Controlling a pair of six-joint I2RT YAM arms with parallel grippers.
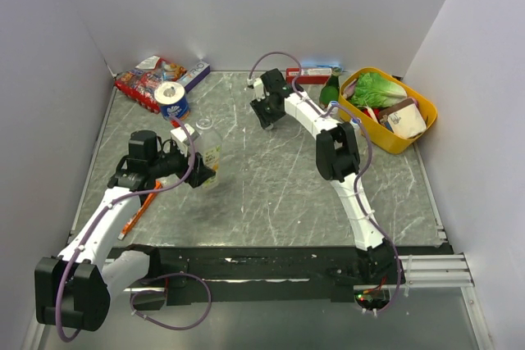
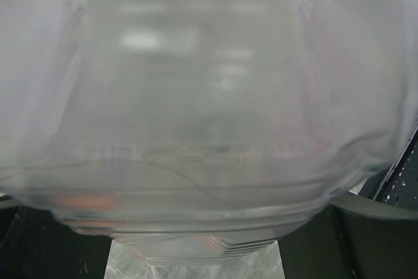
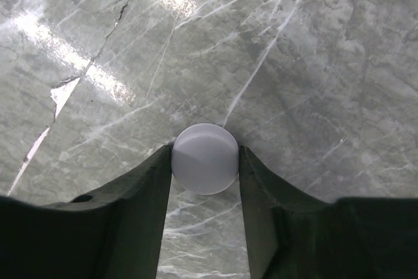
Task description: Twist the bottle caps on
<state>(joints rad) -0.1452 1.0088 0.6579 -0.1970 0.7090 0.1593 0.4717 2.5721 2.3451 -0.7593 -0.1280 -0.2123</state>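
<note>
A small clear bottle (image 1: 209,153) with a yellowish label stands upright on the left of the table. My left gripper (image 1: 194,168) is shut on its side. In the left wrist view the bottle (image 2: 209,96) fills the frame, and only the dark edges of my left gripper (image 2: 196,243) show at the lower corners. My right gripper (image 1: 267,118) reaches to the far middle of the table. In the right wrist view my right gripper (image 3: 205,161) is shut on a white cap (image 3: 205,155), just over the marble table. The blue caps are out of view.
A blue-and-white can and red snack packs (image 1: 146,81) lie at the back left. A dark green bottle (image 1: 330,89) and a yellow basket (image 1: 402,138) of vegetables stand at the back right. An orange pen (image 1: 138,212) lies under the left arm.
</note>
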